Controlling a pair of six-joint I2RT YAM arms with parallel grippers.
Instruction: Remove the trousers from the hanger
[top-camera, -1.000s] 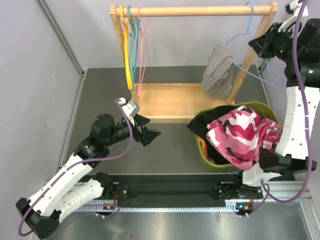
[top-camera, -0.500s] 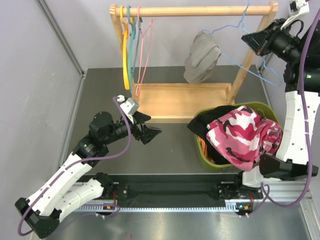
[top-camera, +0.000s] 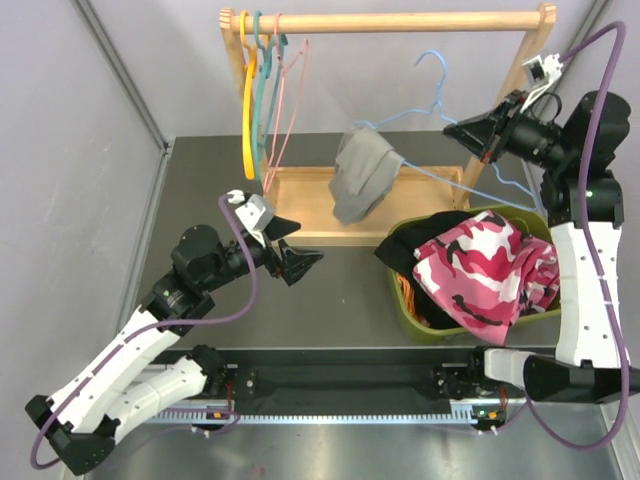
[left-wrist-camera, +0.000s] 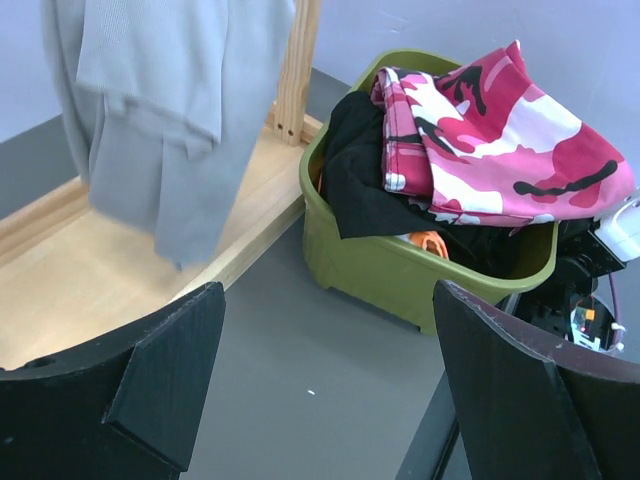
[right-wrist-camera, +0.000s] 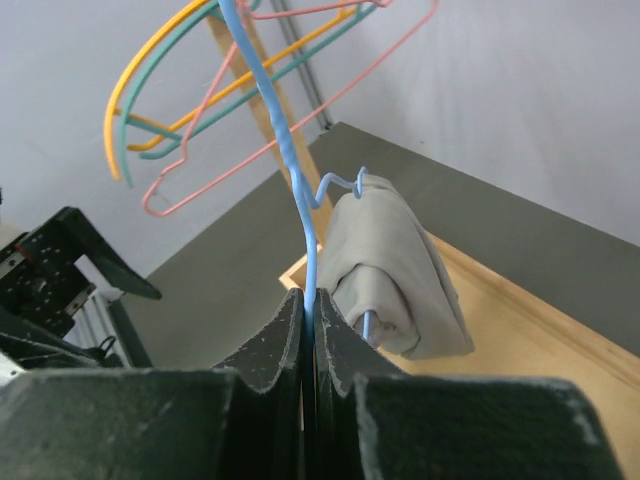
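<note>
Swung left from rail's (top-camera: 400, 20) right end: hanger (right-wrist-camera: 291, 160) bearing grey trousers (top-camera: 360, 180), pinched tight in right gripper (top-camera: 452, 128). Left gripper (top-camera: 300, 248) spread wide, empty.

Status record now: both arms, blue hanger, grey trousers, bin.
right gripper: jaws shut on the blue hanger
blue hanger: off the wooden rail, carrying the grey trousers
grey trousers: draped on the hanger, over the rack base
left gripper: jaws open, empty, over the table
bin: pink camouflage trousers, black trousers, orange trousers inside
rail: three empty hangers at its left end
</note>
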